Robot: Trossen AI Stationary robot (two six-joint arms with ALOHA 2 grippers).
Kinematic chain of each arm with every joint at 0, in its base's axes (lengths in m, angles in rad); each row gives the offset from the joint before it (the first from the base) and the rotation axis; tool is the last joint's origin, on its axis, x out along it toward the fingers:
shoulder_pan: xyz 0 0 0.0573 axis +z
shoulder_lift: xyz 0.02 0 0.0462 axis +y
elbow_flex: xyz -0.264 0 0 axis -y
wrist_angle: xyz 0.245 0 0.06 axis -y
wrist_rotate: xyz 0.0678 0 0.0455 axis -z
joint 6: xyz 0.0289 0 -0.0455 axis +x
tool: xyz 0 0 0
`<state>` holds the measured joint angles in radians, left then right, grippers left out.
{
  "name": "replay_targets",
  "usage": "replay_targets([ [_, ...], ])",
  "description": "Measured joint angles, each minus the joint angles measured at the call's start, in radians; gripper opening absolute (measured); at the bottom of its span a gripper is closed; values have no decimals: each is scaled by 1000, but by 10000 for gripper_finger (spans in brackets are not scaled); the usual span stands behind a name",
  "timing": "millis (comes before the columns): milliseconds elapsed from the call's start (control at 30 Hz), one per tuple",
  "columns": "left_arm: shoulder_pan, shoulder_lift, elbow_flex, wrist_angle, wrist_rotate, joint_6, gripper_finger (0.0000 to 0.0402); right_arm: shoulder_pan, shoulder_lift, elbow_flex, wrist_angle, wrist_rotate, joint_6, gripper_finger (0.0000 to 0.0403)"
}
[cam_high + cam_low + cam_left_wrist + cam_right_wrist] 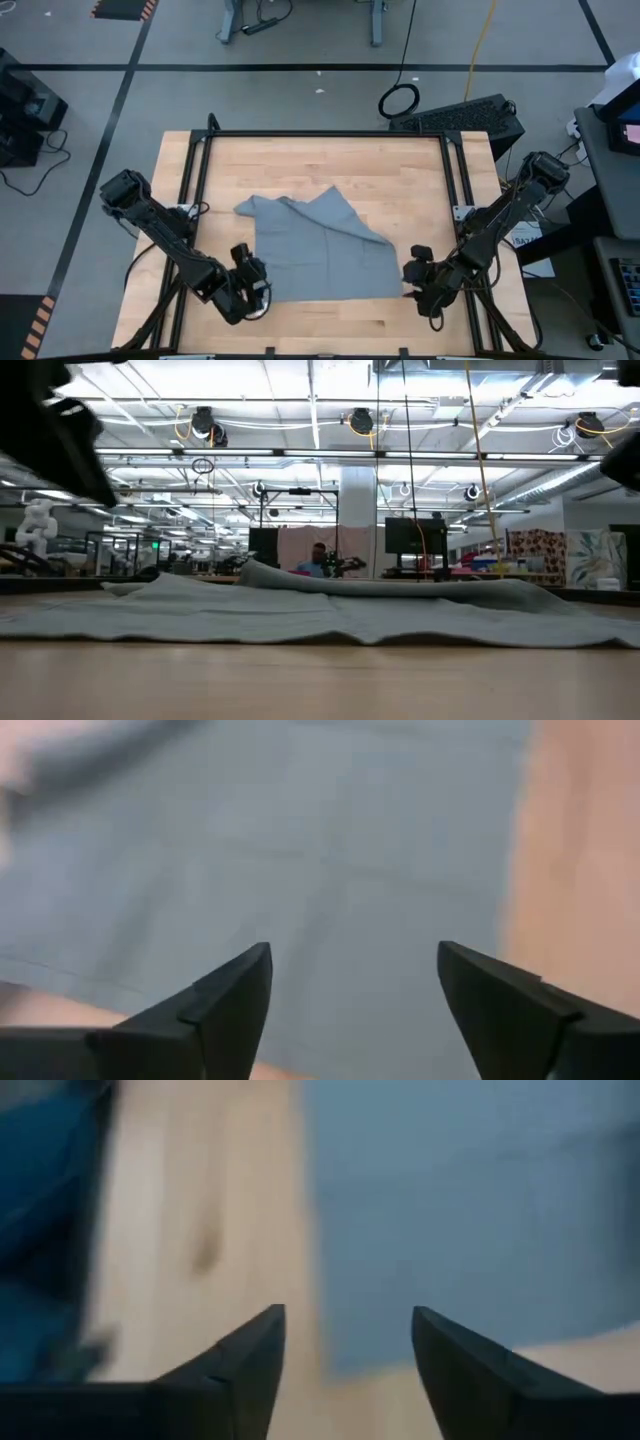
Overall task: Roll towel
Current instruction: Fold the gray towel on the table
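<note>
The grey-blue towel lies on the wooden table, mostly flat, with its far part folded over in a ridge that runs from the far left corner to the right edge. It also shows in the low view. My left gripper is open beside the towel's near left corner; its wrist view shows the towel just ahead of the fingers. My right gripper is open beside the towel's near right corner; its wrist view shows the towel ahead.
A black metal frame runs around the tabletop. Bare wood lies on the far side of the towel and a narrow strip along the near edge.
</note>
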<state>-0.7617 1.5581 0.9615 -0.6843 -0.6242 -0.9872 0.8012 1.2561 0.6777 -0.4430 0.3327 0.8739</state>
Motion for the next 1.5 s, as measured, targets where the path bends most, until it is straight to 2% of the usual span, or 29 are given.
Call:
replay_targets([
  [100,36,-20,19,-109,-161,2,294,-85,-2,0,-9,261,-3,226],
  [133,52,-25,20,-126,-209,11,294,-125,-2,0,-7,310,-11,227],
  [200,93,-35,18,-141,-279,66,295,-222,2,1,8,316,-75,226],
  [367,214,-41,15,-99,-309,250,295,-498,31,2,136,222,-356,217],
  [500,295,-41,15,35,-309,416,295,-738,73,2,368,-26,-582,211],
  [633,358,-41,13,173,-266,580,295,-953,168,3,507,-219,-606,210],
  [733,402,-41,-25,307,-214,722,289,-1045,251,3,547,-312,-560,210],
  [933,575,-41,-129,429,16,917,253,-1058,353,2,529,-411,-522,210],
  [1100,740,-40,-166,455,127,970,236,-993,358,2,510,-436,-507,210],
  [1300,895,-40,-182,522,497,1082,235,-903,357,2,514,-436,-462,210],
  [1500,982,-40,-183,500,576,1111,224,-809,357,2,514,-427,-440,210],
])
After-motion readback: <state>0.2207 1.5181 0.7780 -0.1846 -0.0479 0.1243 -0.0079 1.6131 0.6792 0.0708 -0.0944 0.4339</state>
